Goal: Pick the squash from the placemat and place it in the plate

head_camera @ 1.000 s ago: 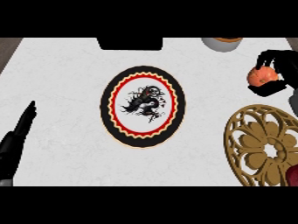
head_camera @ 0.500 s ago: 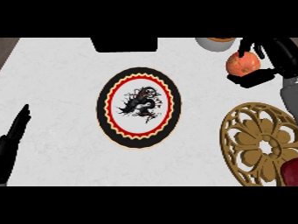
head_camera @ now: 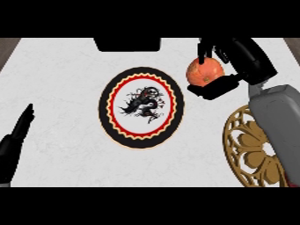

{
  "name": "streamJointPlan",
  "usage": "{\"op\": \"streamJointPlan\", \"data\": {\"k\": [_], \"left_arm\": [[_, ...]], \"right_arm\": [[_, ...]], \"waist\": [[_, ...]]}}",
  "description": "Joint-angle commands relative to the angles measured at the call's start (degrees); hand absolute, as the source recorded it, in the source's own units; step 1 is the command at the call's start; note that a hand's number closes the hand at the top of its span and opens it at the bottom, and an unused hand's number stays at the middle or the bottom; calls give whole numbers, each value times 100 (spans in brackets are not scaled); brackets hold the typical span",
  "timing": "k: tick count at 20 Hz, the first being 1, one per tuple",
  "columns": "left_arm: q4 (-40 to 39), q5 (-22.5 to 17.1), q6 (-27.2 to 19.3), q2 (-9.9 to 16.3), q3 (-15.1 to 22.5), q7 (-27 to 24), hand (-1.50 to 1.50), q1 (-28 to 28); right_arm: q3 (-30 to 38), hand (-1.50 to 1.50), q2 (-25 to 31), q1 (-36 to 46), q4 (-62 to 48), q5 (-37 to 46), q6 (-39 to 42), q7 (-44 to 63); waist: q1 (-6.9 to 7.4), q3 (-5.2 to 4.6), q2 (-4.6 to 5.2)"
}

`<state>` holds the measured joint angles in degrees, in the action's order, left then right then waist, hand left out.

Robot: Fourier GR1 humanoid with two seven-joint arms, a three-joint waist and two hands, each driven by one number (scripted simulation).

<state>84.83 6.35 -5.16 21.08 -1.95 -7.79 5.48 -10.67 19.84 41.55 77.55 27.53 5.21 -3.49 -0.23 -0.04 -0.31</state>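
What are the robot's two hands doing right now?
Left hand: open, holding nothing, resting at the counter's left edge.
Right hand: closed around the orange squash.

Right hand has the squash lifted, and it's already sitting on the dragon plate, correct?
Not quite. The head view shows the right hand curled round the squash, but right of the plate, not on it.
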Motion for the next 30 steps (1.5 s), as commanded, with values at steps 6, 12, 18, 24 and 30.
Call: {"op": "streamJointPlan", "data": {"k": [6, 12, 18, 24, 30], "left_arm": [[-128, 51, 167, -44, -104, -179, 0, 29], [-60, 114, 258, -36, -107, 179, 0, -358], [340, 160, 297, -139, -46, 318, 0, -170], [-380, 269, 298, -203, -87, -15, 0, -647], [-297, 317, 284, -263, -122, -82, 0, -431]], "right_arm": [[-736, 150, -1361, 491, -182, 563, 169, 1440], [-869, 150, -1960, 1149, -2083, 891, -328, 953], [-1489, 150, -1978, 1332, -3130, 278, -766, 757], [-1906, -150, -1983, 1391, -3626, -988, -1733, 1542], [-2029, -150, -1984, 1521, -3842, -1923, -2412, 745]], "waist": [[75, 1, 23], [171, 3, 69], [255, 6, 70], [287, 1, 91], [345, 4, 103]]}}
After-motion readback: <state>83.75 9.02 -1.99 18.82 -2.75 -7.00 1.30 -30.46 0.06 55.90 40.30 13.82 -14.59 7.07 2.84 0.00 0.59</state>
